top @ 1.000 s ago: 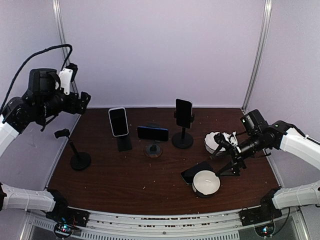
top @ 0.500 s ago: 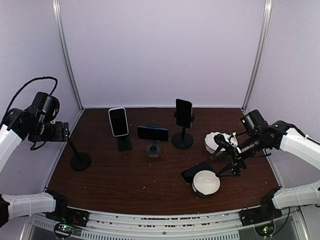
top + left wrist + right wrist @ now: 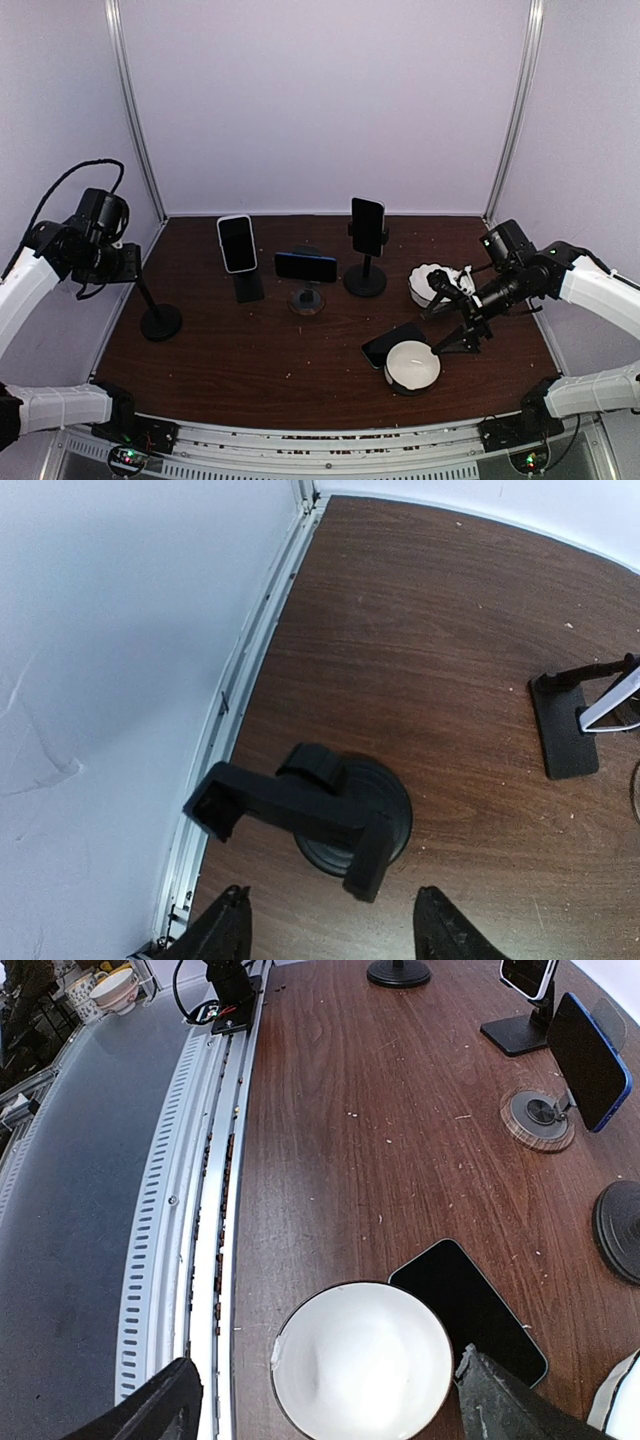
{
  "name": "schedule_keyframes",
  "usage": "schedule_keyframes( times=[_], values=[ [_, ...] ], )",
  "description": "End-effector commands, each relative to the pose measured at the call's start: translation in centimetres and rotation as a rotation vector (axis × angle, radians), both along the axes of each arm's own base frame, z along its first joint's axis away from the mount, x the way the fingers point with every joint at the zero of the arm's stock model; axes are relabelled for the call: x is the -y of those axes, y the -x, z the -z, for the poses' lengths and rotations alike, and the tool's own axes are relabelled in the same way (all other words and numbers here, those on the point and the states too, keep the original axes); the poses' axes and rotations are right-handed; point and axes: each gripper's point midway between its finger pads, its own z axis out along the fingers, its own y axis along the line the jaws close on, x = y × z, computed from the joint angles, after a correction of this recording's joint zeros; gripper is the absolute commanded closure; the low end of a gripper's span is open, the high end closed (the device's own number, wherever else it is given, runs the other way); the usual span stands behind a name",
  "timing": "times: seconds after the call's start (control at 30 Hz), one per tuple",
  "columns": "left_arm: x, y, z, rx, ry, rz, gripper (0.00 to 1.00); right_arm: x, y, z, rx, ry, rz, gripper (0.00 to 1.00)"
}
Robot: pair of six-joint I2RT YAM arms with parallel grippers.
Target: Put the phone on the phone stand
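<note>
A loose black phone (image 3: 390,344) lies flat on the table beside a white bowl (image 3: 412,365); in the right wrist view the phone (image 3: 468,1308) touches the bowl (image 3: 362,1370). My right gripper (image 3: 455,313) is open and empty, spread high over the table, with one fingertip (image 3: 505,1400) over the phone's near edge. An empty black phone stand (image 3: 155,305) stands at the far left. My left gripper (image 3: 122,262) is open and empty just above its clamp (image 3: 290,810), and its fingertips (image 3: 225,930) show at the bottom of the wrist view.
Three other stands hold phones: a white-edged phone (image 3: 237,243), a blue phone (image 3: 306,266) on a round clear base, and a black phone (image 3: 367,226) on a round black base. A second white bowl (image 3: 432,283) sits at the right. The left wall rail (image 3: 240,690) runs close to the empty stand.
My left arm has dropped from a raised pose down to the empty stand at the far left. The right arm, phone and bowl have not moved.
</note>
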Motion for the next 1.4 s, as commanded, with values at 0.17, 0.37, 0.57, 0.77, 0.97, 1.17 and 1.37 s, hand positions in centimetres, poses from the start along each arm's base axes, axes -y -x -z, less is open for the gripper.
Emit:
schedule_keyframes(
  times=[0.17, 0.37, 0.57, 0.77, 0.97, 1.17, 1.37],
  values=[
    [1.4, -3.8, -0.6, 0.08, 0.063, 0.014, 0.65, 0.0, 0.0, -0.3, 0.022, 0.008, -0.003, 0.09],
    [1.4, -4.1, -0.2, 0.065, 0.066, 0.002, 0.75, 0.0, -0.1, -0.2, 0.021, 0.011, -0.002, 0.09],
    [2.0, -4.4, 0.1, 0.055, 0.097, 0.012, 0.99, 0.0, 0.0, -0.1, 0.017, 0.012, -0.009, 0.09],
    [5.4, -4.4, -2.5, 0.088, 0.259, 0.069, 1.0, -0.1, 0.0, 0.0, 0.018, 0.015, -0.01, 0.09],
    [10.9, -4.0, -6.0, 0.169, 0.279, 0.142, 1.0, -0.2, -0.1, 0.2, 0.01, 0.024, -0.015, 0.09],
    [17.6, -3.7, -6.7, 0.18, 0.288, 0.243, 1.0, -0.2, -0.1, 0.3, 0.01, 0.03, -0.017, 0.09],
    [24.2, -3.5, -7.4, 0.196, 0.313, 0.331, 1.0, -0.2, 0.0, 0.2, 0.019, 0.026, -0.018, 0.09]
  ],
)
